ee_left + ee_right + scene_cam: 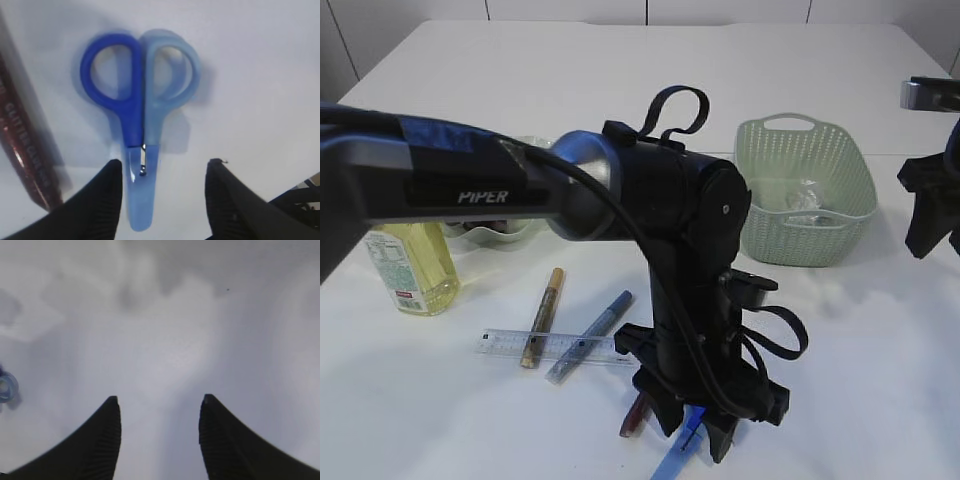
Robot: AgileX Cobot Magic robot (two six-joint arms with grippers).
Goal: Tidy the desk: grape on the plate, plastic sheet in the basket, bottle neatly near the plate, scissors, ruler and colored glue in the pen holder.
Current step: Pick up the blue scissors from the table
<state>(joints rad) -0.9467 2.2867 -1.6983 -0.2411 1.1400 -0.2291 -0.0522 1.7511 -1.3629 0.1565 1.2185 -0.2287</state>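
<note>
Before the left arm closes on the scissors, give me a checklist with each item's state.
1. Left pincer open: ok, both tips stand apart.
2. Scissors lined up: ok, the capped blade end lies between the tips, handles pointing away.
3. Scissors free of contact: ok, neither tip touches them yet.
4. Neighbour clear: not ok, the red glitter glue pen lies close beside the left tip and could be nudged.
5. Right pincer out of the way: ok, open over bare table, holding nothing.
6. Pen holder located: cannot tell, it shows in no view; the green basket, ruler and bottle are seen.
</note>
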